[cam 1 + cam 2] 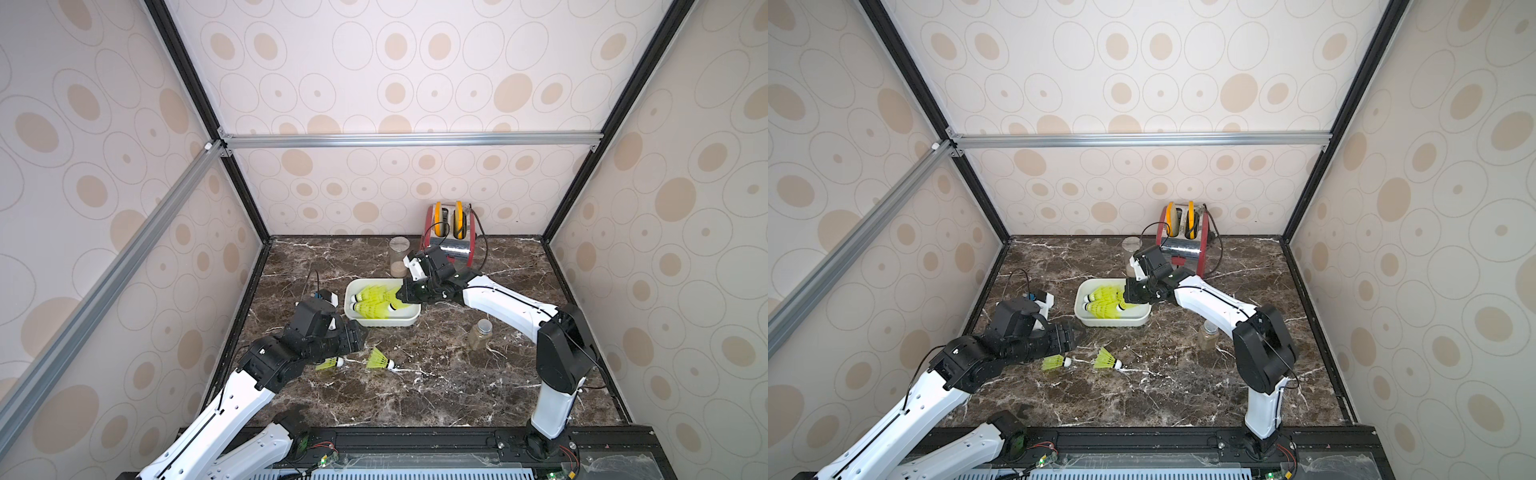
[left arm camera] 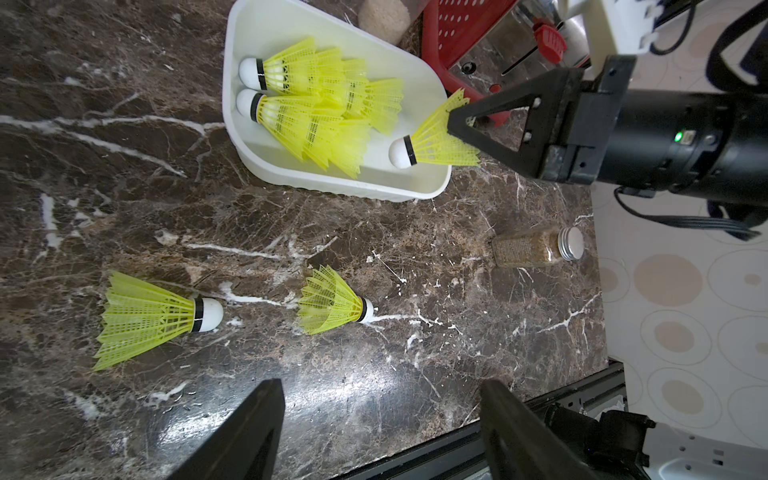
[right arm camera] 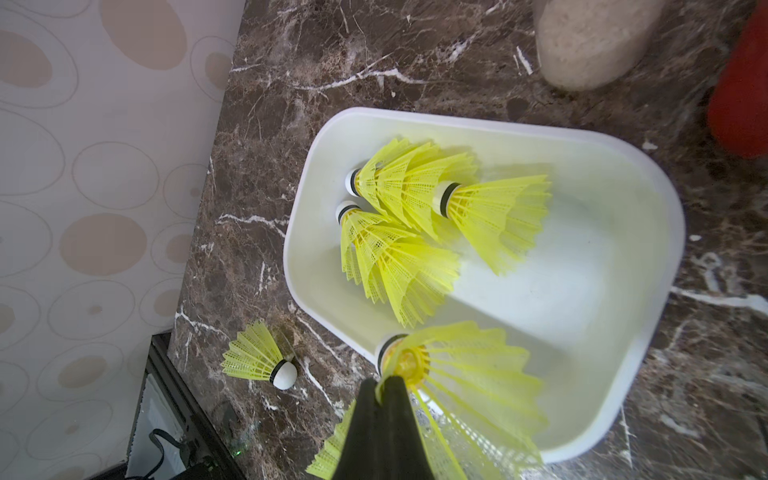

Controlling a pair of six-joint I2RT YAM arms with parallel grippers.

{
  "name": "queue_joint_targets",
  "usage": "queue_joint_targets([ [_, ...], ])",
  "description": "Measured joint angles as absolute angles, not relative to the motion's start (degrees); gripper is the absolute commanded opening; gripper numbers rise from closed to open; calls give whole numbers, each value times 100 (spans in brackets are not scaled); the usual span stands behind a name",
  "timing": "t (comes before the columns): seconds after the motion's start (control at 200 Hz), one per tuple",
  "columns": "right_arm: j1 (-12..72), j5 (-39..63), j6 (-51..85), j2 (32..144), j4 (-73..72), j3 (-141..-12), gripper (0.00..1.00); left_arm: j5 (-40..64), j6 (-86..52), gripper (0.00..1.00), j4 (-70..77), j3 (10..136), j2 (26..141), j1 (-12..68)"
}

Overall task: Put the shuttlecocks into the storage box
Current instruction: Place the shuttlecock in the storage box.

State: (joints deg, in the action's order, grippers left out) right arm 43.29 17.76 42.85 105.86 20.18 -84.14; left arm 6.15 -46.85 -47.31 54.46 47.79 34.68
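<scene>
The white storage box (image 1: pixel 388 322) (image 2: pixel 332 187) sits mid-table and holds several neon yellow shuttlecocks (image 1: pixel 370 301) (image 3: pixel 399 249) lying on their sides. My right gripper (image 1: pixel 401 297) (image 3: pixel 384 384) hangs over the box's right end, shut on the skirt edge of one more shuttlecock (image 2: pixel 436 145) (image 3: pixel 469 374), whose white tip points down into the box. Two shuttlecocks (image 1: pixel 330 364) (image 1: pixel 380 359) lie on the marble in front of the box (image 2: pixel 153 318) (image 2: pixel 332 301). My left gripper (image 1: pixel 361 338) (image 2: pixel 380 386) hovers high above them, open and holding nothing.
A red and steel toaster (image 1: pixel 451 245) stands at the back wall, with a clear jar of sand (image 1: pixel 399 257) to its left. A small spice jar (image 1: pixel 480 334) stands right of the box. The white piece left of the box is part of my left wrist.
</scene>
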Motion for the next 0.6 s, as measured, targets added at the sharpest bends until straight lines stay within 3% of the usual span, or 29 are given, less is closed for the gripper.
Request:
queue_joint_targets([
  [0.601,4292,1791,4954,10903,1365,-8165,0,602,-4604,77,-4781,5478,4788,3468],
])
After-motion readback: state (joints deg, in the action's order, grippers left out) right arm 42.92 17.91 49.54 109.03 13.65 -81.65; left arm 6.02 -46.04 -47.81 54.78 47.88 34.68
